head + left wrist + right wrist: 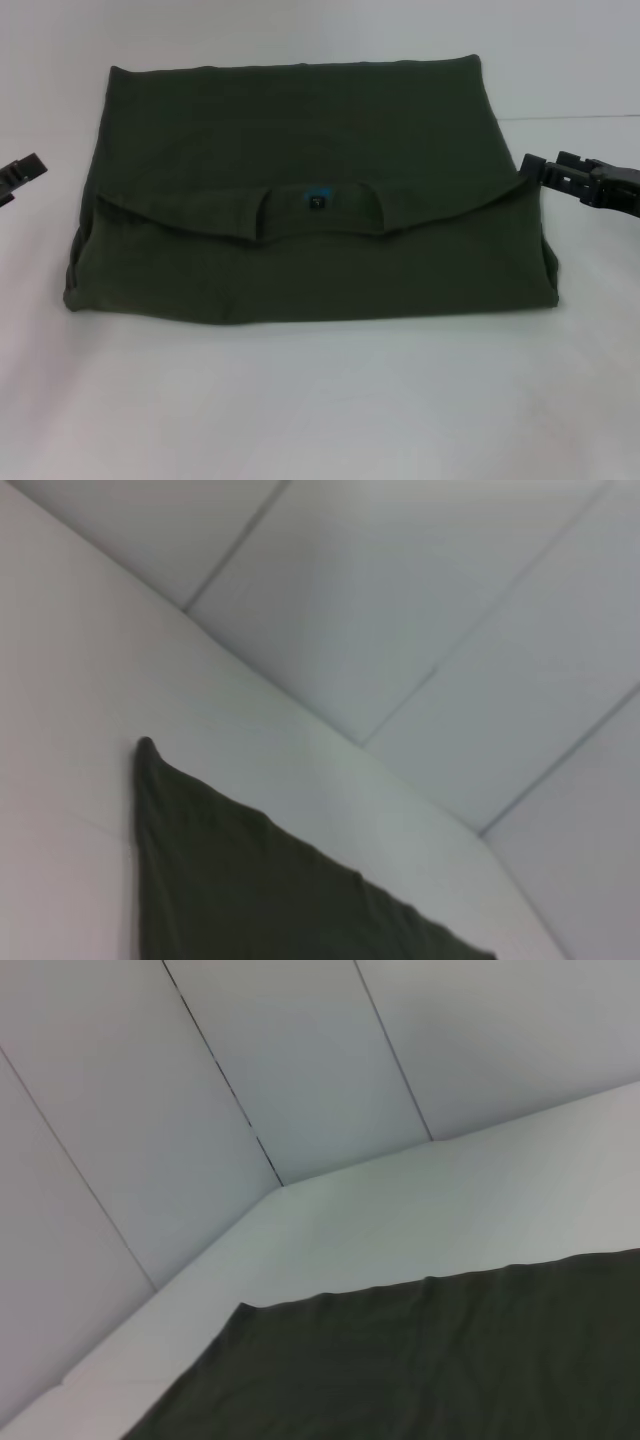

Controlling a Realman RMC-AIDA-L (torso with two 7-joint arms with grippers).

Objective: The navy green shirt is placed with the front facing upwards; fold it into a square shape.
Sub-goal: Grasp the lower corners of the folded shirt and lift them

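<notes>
Shirt (300, 160) lies flat on the white table (320, 400), centre of the work area, folded into a wide rectangle. Plain olive cloth faces up; no print shows. The far layer lies over the near one, and its lower edge runs as a shallow curve across the middle of the bundle. The ribbed collar (318, 212) sits in the middle of that edge, with a small blue-and-black label (319, 199) just inside it. The far edge is straight; the near edge is straight too and a little wider. At the near left corner the stacked layers show slightly offset.

Left gripper (22, 173) sits at the left border of the head view, level with the shirt's middle, apart from the cloth, holding nothing. Only its tip shows; it is open.

Right gripper (545, 170) is just beside the shirt's right edge, at the height of the fold line, its tip close to the cloth, empty. It is open; contact cannot be judged.

Left wrist view: one pointed shirt corner on the table, white wall panels (400, 610) behind. Right wrist view: a straight shirt edge on the table, the same panels beyond.
</notes>
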